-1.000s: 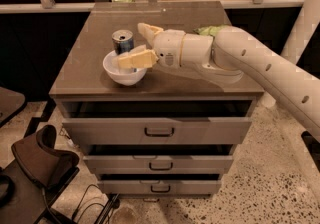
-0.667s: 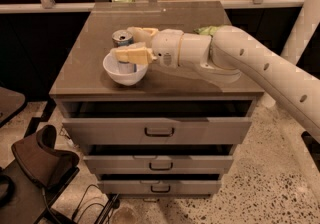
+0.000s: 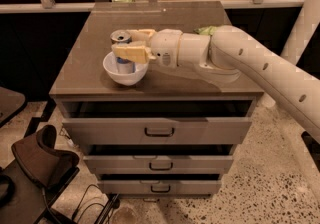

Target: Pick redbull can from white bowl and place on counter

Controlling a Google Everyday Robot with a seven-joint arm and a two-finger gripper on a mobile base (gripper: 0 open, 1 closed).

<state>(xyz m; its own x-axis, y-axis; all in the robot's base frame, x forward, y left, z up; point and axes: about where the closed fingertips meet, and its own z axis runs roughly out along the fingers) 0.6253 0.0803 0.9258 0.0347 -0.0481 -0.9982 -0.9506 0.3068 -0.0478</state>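
The redbull can (image 3: 120,37) stands upright in the white bowl (image 3: 113,73), its silver top above the rim and its blue lower body showing inside. The bowl sits on the left half of the counter (image 3: 85,63).

In the camera view, the only one here, the gripper (image 3: 133,43) has reached in from the right at mid-can height. Its near finger (image 3: 131,52) crosses the front of the can and the other lies just behind the top, so it appears closed on the can.

The next step is the lift out of the bowl. It should go straight up, with the can kept vertical until its base is over the rim. If it is dragged sideways too early, the light bowl will likely tip or slide with it. After that, a short move to bare counter is enough (the left or front side looks free, while the green bag (image 3: 204,30) lies back behind the arm). The can should go down flat before it is let go, since a slim can topples easily.

Against the frame of 0.7 s ago, the fingers now sit closer together and a little further left, tight to the can. Then the near finger lay lower, over the bowl's right rim. The bowl and the can have kept their places on the counter, so no lift has begun.
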